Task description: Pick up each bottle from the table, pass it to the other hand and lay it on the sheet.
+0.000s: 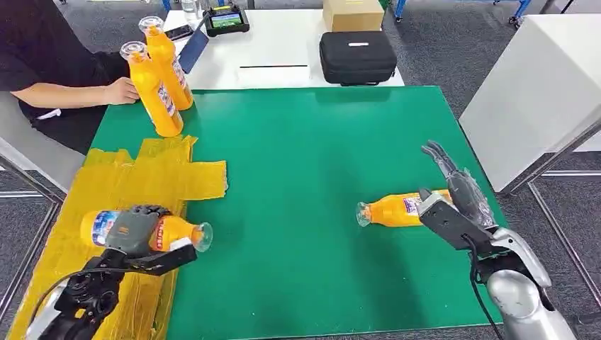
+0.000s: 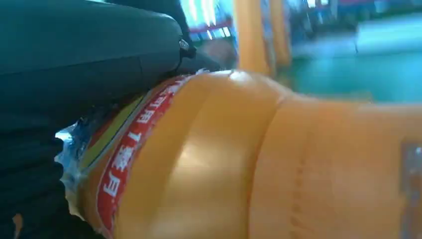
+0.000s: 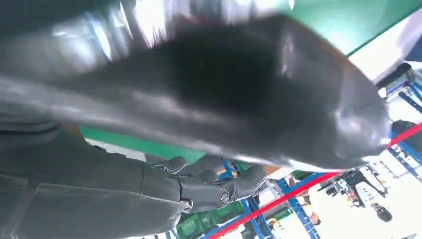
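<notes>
My left hand (image 1: pixel 137 232) grips an orange bottle (image 1: pixel 177 234) around its labelled middle, holding it on its side over the yellow sheet (image 1: pixel 163 173), cap toward the mat's centre. Up close, the bottle (image 2: pixel 249 159) has dark fingers (image 2: pixel 74 59) across it. A second orange bottle (image 1: pixel 394 209) lies on the green mat (image 1: pixel 305 156) at the right. My right hand (image 1: pixel 453 202) is well above it, fingers spread and stretched out, not closed around it. Two more orange bottles (image 1: pixel 152 95) stand upright at the mat's far left corner.
A person sits at the far left with a hand (image 1: pixel 122 91) against the upright bottles. Behind the mat, a white table (image 1: pixel 283 42) holds a black case (image 1: pixel 358 57), a cardboard box (image 1: pixel 352 13) and a screen device (image 1: pixel 227 20). A white cabinet (image 1: pixel 538 85) stands at right.
</notes>
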You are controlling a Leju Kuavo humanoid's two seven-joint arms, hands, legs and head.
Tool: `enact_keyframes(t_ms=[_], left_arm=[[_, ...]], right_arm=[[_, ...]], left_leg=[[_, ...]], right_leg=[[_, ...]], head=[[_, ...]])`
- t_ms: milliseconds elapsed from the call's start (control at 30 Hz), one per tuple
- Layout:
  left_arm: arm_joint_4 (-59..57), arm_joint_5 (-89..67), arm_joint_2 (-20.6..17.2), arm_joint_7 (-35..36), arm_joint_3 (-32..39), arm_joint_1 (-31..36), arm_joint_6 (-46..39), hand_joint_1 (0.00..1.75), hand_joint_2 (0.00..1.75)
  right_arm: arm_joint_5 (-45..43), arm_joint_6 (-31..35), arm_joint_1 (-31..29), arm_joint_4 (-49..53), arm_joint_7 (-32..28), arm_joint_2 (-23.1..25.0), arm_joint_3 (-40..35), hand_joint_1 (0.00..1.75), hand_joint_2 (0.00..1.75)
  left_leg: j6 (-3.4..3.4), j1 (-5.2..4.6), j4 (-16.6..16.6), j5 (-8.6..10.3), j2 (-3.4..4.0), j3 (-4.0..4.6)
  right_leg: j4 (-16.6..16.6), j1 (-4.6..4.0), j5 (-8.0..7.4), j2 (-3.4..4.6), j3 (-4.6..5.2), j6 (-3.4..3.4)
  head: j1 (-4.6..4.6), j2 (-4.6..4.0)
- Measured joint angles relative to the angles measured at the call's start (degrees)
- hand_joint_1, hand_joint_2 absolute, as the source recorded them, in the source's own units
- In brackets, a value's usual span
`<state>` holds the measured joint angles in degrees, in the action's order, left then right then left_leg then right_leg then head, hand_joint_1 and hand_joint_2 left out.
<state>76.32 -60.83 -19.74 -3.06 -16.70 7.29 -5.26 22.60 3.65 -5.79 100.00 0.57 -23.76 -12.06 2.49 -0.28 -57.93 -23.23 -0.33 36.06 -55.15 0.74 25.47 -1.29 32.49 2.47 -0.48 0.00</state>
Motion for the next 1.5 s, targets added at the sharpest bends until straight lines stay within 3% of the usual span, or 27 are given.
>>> enact_keyframes(t_ms=[33, 333, 533, 733, 800, 967, 1100, 1500], left_arm=[[-1.3, 0.5, 0.2, 0.0, -1.0, 0.9, 1.5, 0.00, 0.00], [-4.7, 8.2, 2.3, -1.5, -3.8, 3.9, 3.4, 0.00, 0.00], [-0.9, 16.0, 3.7, -3.9, -2.9, 2.1, 3.6, 0.00, 0.00], [0.8, 17.8, 4.3, -4.5, -2.3, 1.6, 3.7, 0.00, 0.00], [1.5, 23.1, 5.1, -5.6, -1.1, 0.9, 3.4, 0.00, 0.00], [8.1, 40.5, 7.7, -8.3, 4.1, -2.2, -1.3, 0.00, 0.00], [15.3, 49.8, 9.5, -11.0, 8.2, -4.5, -5.2, 0.00, 0.00], [25.9, 55.0, 11.0, -12.7, 10.0, -6.0, -6.1, 0.00, 0.00]], right_arm=[[0.4, 0.0, 0.6, 0.4, 0.1, -0.1, 0.3, 0.00, 1.75], [9.4, -0.8, 5.6, 3.6, 2.1, -0.4, 3.9, 0.00, 1.75], [14.4, 2.9, 8.7, 4.0, -6.1, -0.4, 10.4, 0.00, 1.75], [14.8, 2.7, 9.8, 4.0, -6.6, -0.3, 13.0, 0.00, 1.75], [15.7, -0.2, 10.4, 4.1, -5.3, -0.6, 13.9, 0.00, 1.75], [15.7, -8.4, 13.7, 3.9, -5.5, -5.4, 18.9, 0.00, 1.75], [17.4, -11.1, 14.2, 0.9, -5.9, -10.6, 21.8, 0.00, 1.75], [20.0, -14.5, 7.9, -11.7, -4.2, -19.9, 18.3, 0.00, 1.75]], left_leg=[[0.00, 0.00, 0.0, 0.00, -0.02, 0.00], [0.00, 0.00, 0.0, 0.00, -0.01, 0.00], [0.00, -0.01, 0.0, -0.02, -0.01, 0.02], [0.00, 0.00, 0.0, -0.02, 0.01, 0.00], [0.00, 0.00, 0.0, -0.02, 0.00, -0.02], [0.02, -0.09, 0.0, -0.02, -0.02, 0.05], [0.03, -0.13, 0.0, -0.04, -0.02, 0.05], [0.05, -0.10, 0.0, 0.00, -0.01, 0.00]], right_leg=[[0.0, 0.00, 0.00, -0.01, -0.01, 0.00], [0.0, 0.00, -0.01, 0.00, -0.05, 0.01], [0.0, 0.00, 0.00, 0.00, -0.05, 0.01], [0.0, -0.01, 0.00, 0.00, -0.04, 0.01], [0.0, -0.01, -0.01, 0.00, -0.04, 0.01], [0.0, 0.06, -0.01, -0.01, -0.04, 0.02], [0.0, 0.09, 0.00, -0.01, -0.02, 0.02], [0.0, 0.06, -0.05, -0.01, -0.06, 0.08]], head=[[0.00, 0.00], [-0.02, 0.00], [-0.02, 0.00], [0.00, 0.00], [-0.04, 0.00], [-0.02, 0.00], [0.00, 0.00], [-0.02, 0.00]])
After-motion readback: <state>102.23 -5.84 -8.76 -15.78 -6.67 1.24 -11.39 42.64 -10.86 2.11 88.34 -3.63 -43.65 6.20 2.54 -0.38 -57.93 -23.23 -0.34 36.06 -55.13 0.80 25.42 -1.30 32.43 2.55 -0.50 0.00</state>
